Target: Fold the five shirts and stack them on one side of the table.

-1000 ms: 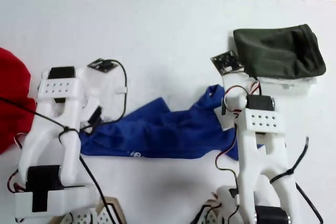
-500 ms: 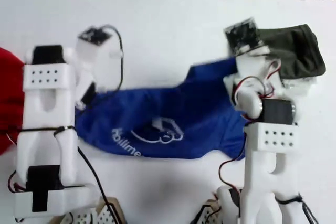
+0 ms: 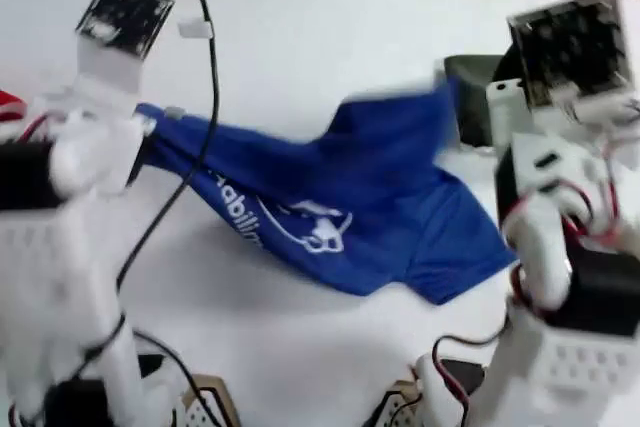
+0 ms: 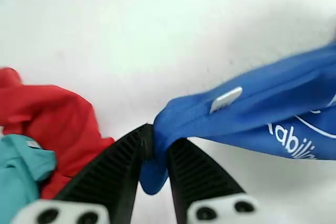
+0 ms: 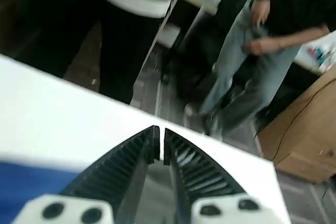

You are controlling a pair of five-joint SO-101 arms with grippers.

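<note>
A blue shirt [image 3: 340, 197] with a white print is spread out between my two arms above the white table [image 3: 300, 27]. My left gripper [image 3: 148, 132] holds one end of it at the left. In the left wrist view the left gripper [image 4: 155, 148] is shut on a bunched blue edge of the shirt [image 4: 252, 108]. My right gripper [image 3: 455, 107] is empty, near the shirt's raised far-right corner. In the right wrist view the right gripper [image 5: 158, 142] has its jaws pressed together, and blue cloth [image 5: 26, 182] shows beside them.
A folded dark green shirt [image 3: 475, 97] lies at the back right, partly behind the right arm. A red shirt [image 3: 10, 105] sits at the left edge, seen as a red shirt [image 4: 47, 114] beside a teal shirt [image 4: 21, 171].
Both arms rose and swung toward the far side, lifting the blue shirt off the table. The shirt spread out and its print now faces up.
</note>
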